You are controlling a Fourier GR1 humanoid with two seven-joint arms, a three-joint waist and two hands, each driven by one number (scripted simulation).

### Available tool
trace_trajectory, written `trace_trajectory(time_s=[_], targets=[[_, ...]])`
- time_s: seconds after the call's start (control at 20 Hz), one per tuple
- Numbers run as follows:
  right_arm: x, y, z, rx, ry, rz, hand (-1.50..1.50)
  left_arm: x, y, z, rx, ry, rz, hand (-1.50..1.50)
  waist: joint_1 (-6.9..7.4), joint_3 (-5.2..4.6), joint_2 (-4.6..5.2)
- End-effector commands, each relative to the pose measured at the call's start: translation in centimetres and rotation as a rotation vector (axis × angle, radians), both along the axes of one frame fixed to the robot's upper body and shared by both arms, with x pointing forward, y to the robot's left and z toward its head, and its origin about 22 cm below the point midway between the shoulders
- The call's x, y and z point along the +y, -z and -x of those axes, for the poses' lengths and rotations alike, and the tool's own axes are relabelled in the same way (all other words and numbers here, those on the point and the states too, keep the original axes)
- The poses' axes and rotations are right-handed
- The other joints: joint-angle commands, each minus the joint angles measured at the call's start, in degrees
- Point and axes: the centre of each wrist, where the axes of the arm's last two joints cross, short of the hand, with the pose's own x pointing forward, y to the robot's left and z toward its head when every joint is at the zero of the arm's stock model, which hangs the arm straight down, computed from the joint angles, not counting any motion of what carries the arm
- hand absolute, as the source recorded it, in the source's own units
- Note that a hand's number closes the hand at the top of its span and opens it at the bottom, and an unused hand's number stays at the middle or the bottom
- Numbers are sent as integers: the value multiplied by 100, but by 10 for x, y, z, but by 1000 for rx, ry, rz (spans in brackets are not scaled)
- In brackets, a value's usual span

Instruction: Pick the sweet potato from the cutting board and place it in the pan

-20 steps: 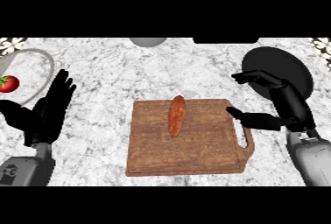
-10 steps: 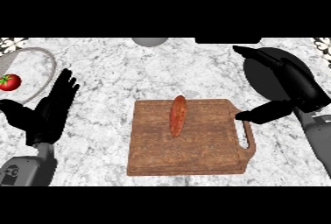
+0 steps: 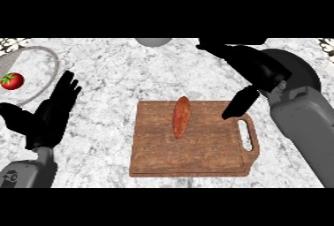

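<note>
The long orange sweet potato (image 3: 181, 116) lies on the brown wooden cutting board (image 3: 195, 150). The black right hand (image 3: 251, 70) hangs above, seemingly relaxed, holding nothing. The left hand (image 3: 49, 115) rests open.

Long orange-red sweet potato (image 3: 181, 117): darker mottling along its length, lying just left of the black right hand (image 3: 251, 70). Rectangular brown wooden cutting board (image 3: 195, 152): reddish grain, darker edges, under that hand's thumb. Round dark grey pan (image 3: 303, 73): behind the right hand. White-and-grey marbled stone counter (image 3: 111, 75). Small red tomato (image 3: 12, 80), green stalk, beyond the black left hand (image 3: 49, 117). Forearms grey.
</note>
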Motion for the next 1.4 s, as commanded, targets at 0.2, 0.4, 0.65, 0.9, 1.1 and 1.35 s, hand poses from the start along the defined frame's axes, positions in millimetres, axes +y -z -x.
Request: trace_trajectory(time_s=[0.2,0.4,0.65,0.9,1.1,1.35], targets=[[35,22,0,252,-120,328,-150,8,-10,-4,-1,-20,7,0,-76,4,-12],[45,31,18,247,-134,349,-150,-9,0,12,-5,-27,-3,0,-107,8,-22],[60,-1,31,145,-139,508,-150,8,0,1,-12,-18,3,0,-137,4,-35],[90,11,38,102,-81,555,-150,5,5,-6,3,-27,5,0,-117,5,-10],[102,17,44,93,-100,494,-150,15,6,4,-6,-16,1,0,-99,6,-8],[126,44,47,129,-95,526,-150,-12,-12,-18,5,-18,6,0,-103,8,1]])
